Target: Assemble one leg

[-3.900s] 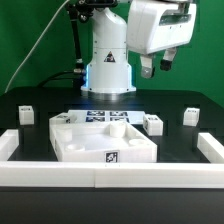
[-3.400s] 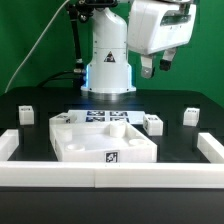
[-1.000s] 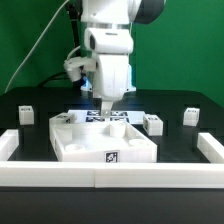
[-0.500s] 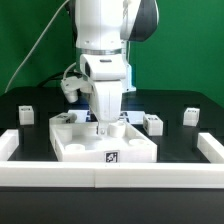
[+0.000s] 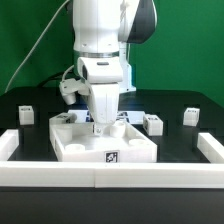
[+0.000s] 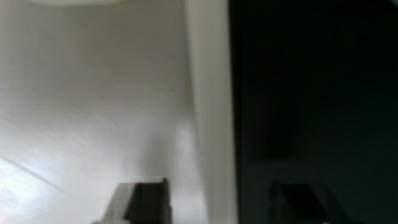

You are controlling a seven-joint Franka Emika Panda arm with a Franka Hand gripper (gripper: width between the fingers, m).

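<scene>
Three small white legs with tags stand on the black table: one at the exterior view's left (image 5: 26, 114), one just right of the panel (image 5: 153, 123), one further right (image 5: 190, 116). The large white square panel (image 5: 85, 150) lies in the middle. My gripper (image 5: 99, 128) points straight down at the panel's far rim and holds no leg. In the wrist view the gripper (image 6: 221, 203) is open, its two dark fingers (image 6: 143, 200) apart, with the panel's rim (image 6: 210, 100) between them, one finger over the white panel and the other over the black table.
Long white border rails run along the front (image 5: 100, 176), the exterior view's left (image 5: 10, 145) and right (image 5: 212, 148). The marker board (image 5: 128, 115) lies behind the panel, mostly hidden by the arm. A green wall stands behind.
The arm swung from high at the exterior view's right down to the middle and lowered the gripper to the panel's far rim. In the last half second it barely moved.
</scene>
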